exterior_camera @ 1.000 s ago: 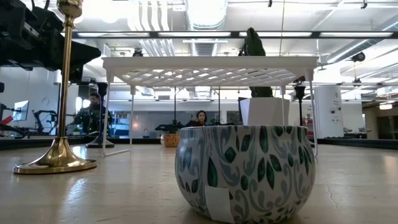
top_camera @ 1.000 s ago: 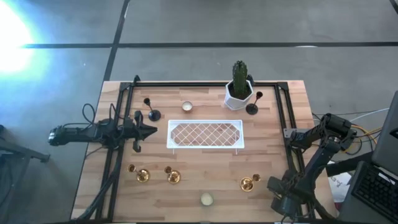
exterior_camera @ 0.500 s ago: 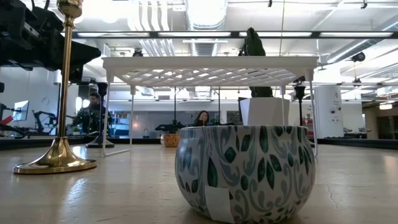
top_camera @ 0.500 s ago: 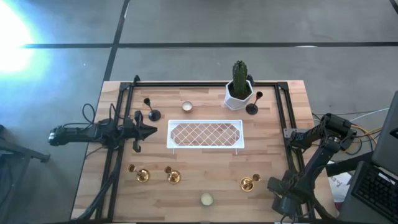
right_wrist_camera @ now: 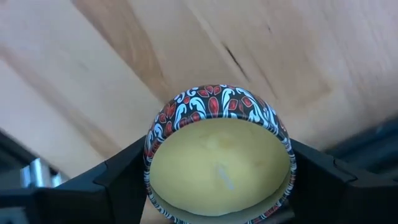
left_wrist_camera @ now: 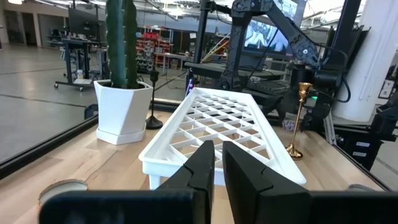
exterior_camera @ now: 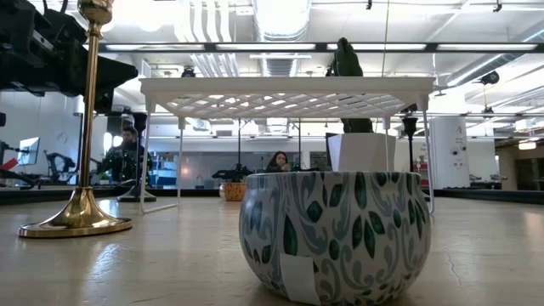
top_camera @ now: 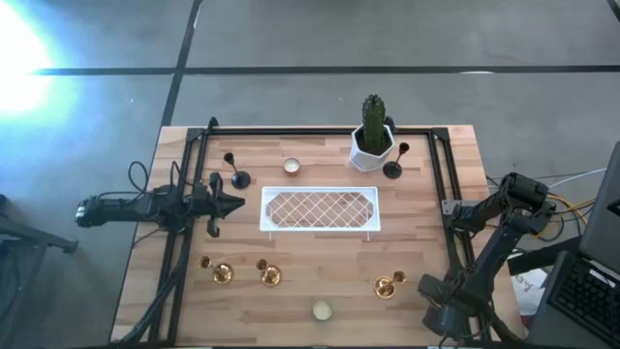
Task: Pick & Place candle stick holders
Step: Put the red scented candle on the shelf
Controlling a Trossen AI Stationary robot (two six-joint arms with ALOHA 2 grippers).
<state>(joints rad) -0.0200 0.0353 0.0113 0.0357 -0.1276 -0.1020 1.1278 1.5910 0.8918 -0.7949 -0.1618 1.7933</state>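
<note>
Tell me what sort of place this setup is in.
Most likely a robotics lab in a large open industrial hall. The low view shows exposed ceiling ducts and a seated person behind the wooden table; the left wrist view shows another robot arm and a monitor.

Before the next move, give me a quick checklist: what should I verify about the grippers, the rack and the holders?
1. Right gripper on a candle stick holder: not ok, it is shut on the red-patterned candle tin.
2. Tin lifted off the table: cannot tell.
3. Left gripper free: ok, shut and empty, beside the white rack.
4. Rack top free of holders: ok.
5. Gold holder nearest the low camera upright: ok.
</note>
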